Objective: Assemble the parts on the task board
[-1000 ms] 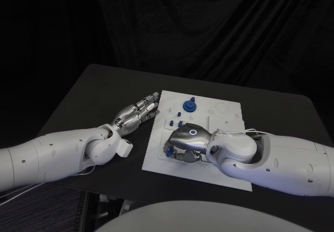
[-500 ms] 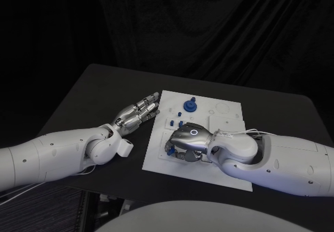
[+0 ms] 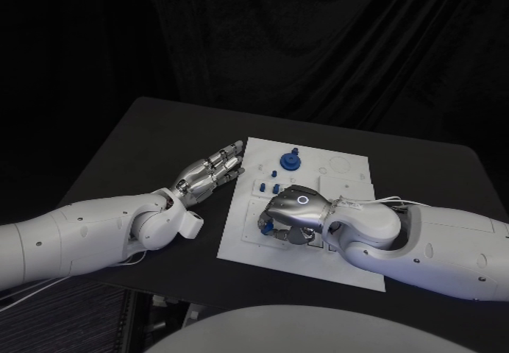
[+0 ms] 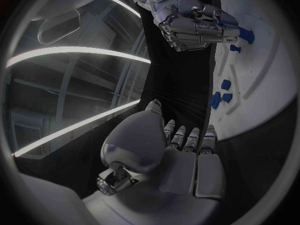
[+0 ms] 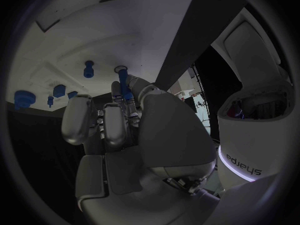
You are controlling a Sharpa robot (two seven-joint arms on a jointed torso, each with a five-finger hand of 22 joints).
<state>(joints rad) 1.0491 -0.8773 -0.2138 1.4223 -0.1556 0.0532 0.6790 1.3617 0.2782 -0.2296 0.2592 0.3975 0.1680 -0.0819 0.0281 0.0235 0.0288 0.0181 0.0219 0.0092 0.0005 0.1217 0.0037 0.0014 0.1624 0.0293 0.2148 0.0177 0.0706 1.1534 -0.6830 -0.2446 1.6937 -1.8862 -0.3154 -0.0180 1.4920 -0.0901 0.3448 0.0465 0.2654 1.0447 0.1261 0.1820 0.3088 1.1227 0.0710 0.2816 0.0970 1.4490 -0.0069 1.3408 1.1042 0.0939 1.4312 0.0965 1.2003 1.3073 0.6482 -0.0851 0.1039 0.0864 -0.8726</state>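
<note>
right robot hand (image 3: 288, 213) pinches a blue peg (image 5: 124, 80) over the task board (image 3: 340, 261), near other blue parts (image 3: 288, 159).

White arms (image 3: 85, 239), silver fingers (image 3: 226, 159)

Left white arm reaching in, its silver hand (image 3: 210, 173) flat with fingers straight and together, holding nothing, right silver hand (image 3: 288, 217) knuckles-up, fingers curled around a small blue peg (image 5: 124, 79)

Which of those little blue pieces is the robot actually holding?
The long blue peg pinched in the right hand; the other blue parts sit untouched on the white task board.
</note>
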